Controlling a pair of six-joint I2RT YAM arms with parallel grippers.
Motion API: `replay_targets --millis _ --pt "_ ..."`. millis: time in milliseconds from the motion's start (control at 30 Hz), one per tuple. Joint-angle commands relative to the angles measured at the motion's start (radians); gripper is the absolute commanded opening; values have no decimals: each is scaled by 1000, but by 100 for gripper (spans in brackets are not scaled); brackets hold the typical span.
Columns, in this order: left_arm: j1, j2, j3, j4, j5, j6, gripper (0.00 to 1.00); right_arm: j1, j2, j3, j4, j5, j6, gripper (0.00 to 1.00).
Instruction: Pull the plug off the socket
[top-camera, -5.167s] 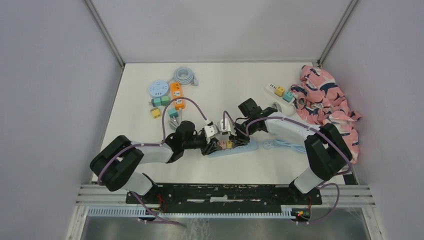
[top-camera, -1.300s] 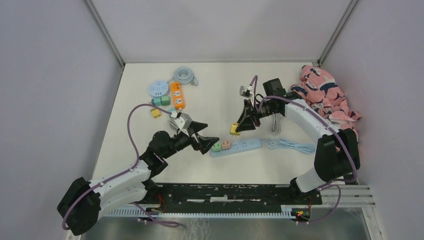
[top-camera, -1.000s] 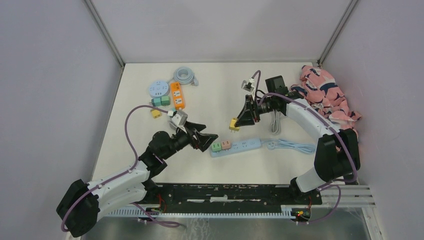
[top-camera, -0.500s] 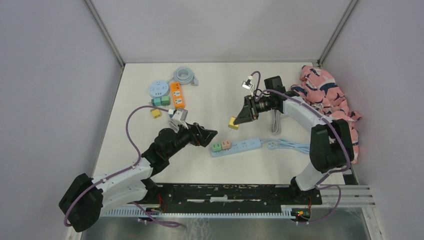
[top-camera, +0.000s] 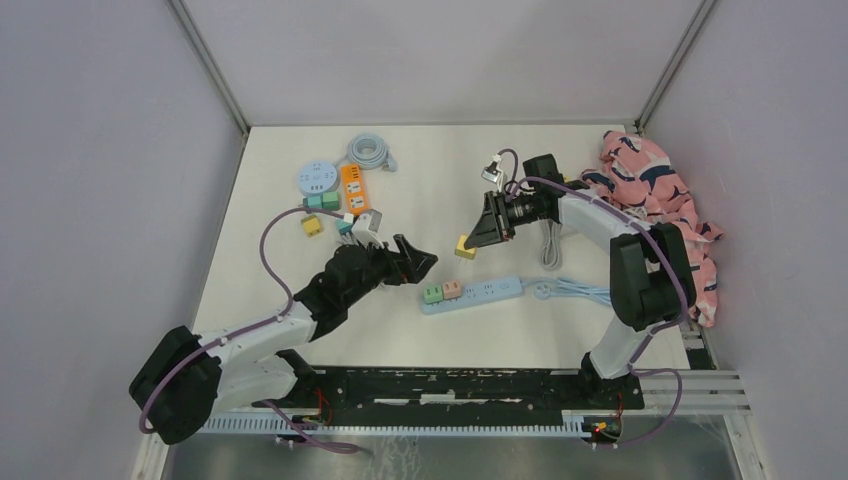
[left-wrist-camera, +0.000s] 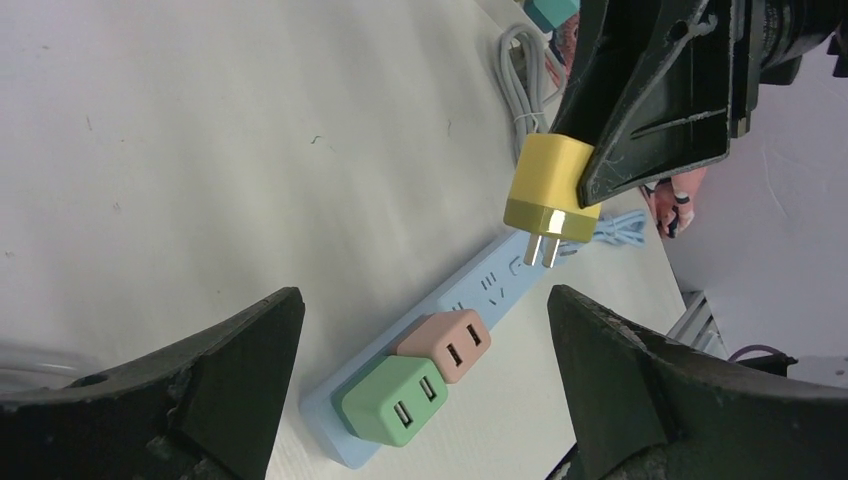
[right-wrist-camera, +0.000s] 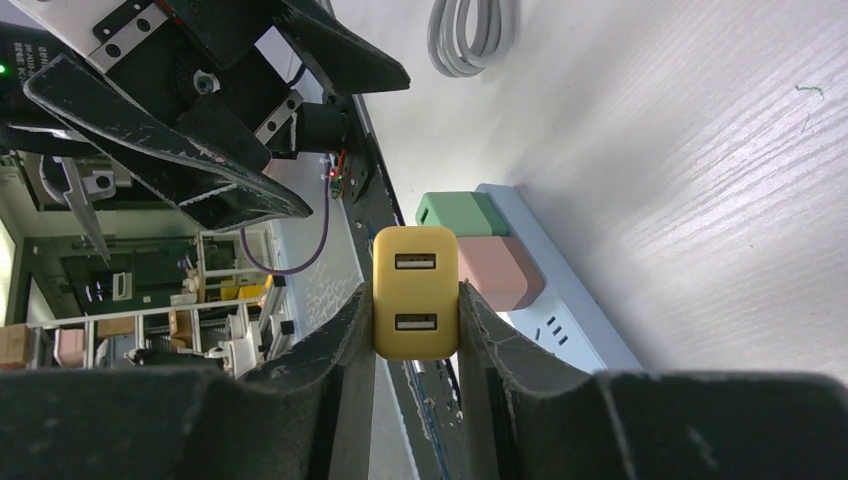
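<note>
Yellow plug (left-wrist-camera: 555, 190): likely light, rigid, slick-sided; prongs clear of the strip (left-wrist-camera: 497, 283), aloft over mid-desk, pinched on its flat flanks, the best hold, by my right gripper (right-wrist-camera: 415, 330); my left gripper (left-wrist-camera: 422, 300) spread, empty.

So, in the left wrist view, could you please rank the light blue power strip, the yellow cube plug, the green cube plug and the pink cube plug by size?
1. Light blue power strip
2. Yellow cube plug, nearer the camera, so unsure
3. Green cube plug and pink cube plug: about alike
</note>
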Motion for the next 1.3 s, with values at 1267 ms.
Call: replay_targets --millis 1267 --pt "-307 463 734 -609 -413 114 68 -12 53 69 -16 18 57 3"
